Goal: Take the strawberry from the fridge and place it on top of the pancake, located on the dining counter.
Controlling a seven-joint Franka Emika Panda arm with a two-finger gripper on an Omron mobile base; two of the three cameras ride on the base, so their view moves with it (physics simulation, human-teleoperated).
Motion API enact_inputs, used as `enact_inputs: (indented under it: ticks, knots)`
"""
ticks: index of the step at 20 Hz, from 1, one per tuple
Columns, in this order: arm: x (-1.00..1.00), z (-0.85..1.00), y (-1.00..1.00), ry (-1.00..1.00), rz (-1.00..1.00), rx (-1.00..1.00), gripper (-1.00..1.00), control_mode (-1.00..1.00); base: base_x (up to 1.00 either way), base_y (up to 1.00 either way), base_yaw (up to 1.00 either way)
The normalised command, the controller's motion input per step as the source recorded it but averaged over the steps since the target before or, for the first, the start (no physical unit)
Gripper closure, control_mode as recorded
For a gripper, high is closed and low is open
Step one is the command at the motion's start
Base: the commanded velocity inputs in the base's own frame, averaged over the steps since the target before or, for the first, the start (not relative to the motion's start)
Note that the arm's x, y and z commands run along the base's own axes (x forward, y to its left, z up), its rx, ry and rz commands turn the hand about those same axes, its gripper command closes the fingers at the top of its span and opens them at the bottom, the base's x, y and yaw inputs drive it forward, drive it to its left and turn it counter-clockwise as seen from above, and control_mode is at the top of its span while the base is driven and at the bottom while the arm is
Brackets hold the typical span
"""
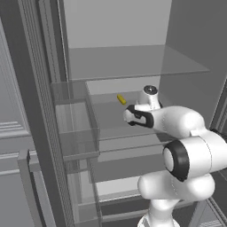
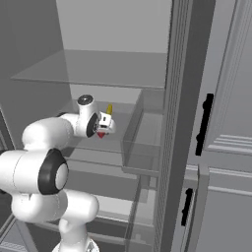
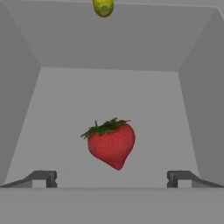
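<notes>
The fridge [image 1: 116, 23] stands open, and my arm reaches onto one of its pale shelves. The strawberry [image 3: 111, 146], red with a green leafy cap, lies on the shelf floor just ahead of my gripper [image 3: 111, 179]. It sits centred between the two fingertips [image 3: 44, 178] but beyond them, untouched. The jaws stand wide open with nothing between them. From the right base view a bit of the strawberry [image 2: 101, 135] peeks out under the gripper [image 2: 106, 125]. The hand [image 1: 133, 116] hides the berry in the left base view. The pancake and the dining counter are out of view.
A small yellow item [image 3: 103, 6] lies farther back on the same shelf [image 1: 121, 99]. A glass shelf [image 1: 133, 62] hangs above the hand. Clear door bins [image 1: 75, 124] [image 2: 147, 142] flank the opening, and the shelf's side walls close in on both sides.
</notes>
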Motion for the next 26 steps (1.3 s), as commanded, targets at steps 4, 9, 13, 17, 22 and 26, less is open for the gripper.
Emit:
enact_inputs:
  ticks: [4,9,13,17,22,26]
  knots:
    - [0.27,-0.18,0.0,0.0,0.0,0.0,-1.0,-1.0,0.0,0.0,0.0]
    - [0.39,-0.16,-0.04,0.0,0.0,0.0,-1.0,-1.0,0.0,0.0,0.0]
    - [0.03,-0.16,0.0,0.0,0.0,0.0,-1.0,-1.0,0.0,0.0,0.0]
    - [0.0,-0.15,0.0,0.0,0.0,0.0,-1.0,-1.0,0.0,0.0,0.0]
    - [0.0,-0.2,0.0,0.0,0.0,0.0,-1.0,-1.0,0.0,0.0,0.0]
    - [0.0,-0.26,0.0,0.0,0.0,0.02,1.0,-1.0,0.0,0.0,0.0]
